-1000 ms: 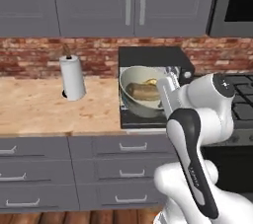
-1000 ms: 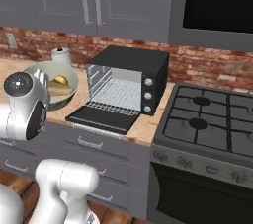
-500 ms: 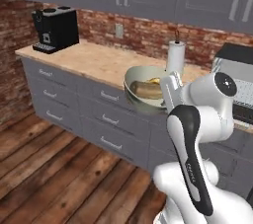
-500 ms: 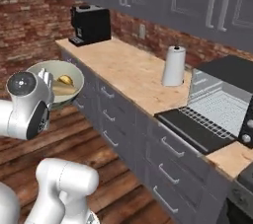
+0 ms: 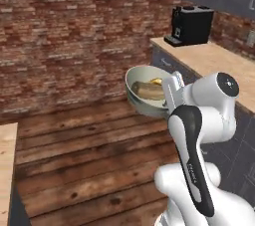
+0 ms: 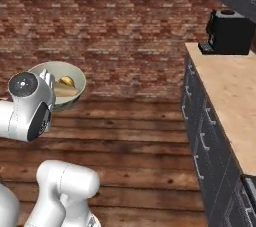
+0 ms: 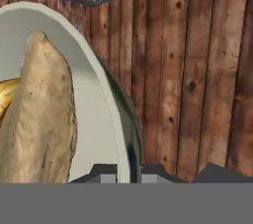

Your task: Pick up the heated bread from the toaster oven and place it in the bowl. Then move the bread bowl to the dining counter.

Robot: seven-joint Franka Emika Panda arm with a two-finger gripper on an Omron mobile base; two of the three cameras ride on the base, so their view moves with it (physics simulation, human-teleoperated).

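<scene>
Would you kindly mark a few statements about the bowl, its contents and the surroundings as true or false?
1. The bowl is held up over the wood floor. True.
2. The bowl is empty. False: it holds a long tan loaf and a small golden piece of bread.
3. The fingers are shut on the bowl's rim. True.
4. A coffee machine stands on the counter. True.
5. The back wall is tiled white. False: it is red brick.

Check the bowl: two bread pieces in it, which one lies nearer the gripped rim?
The long pale tan loaf. It lies next to the rim of the bowl where the gripper pinches it; the small golden-orange bread sits behind the loaf, farther from that rim.
</scene>
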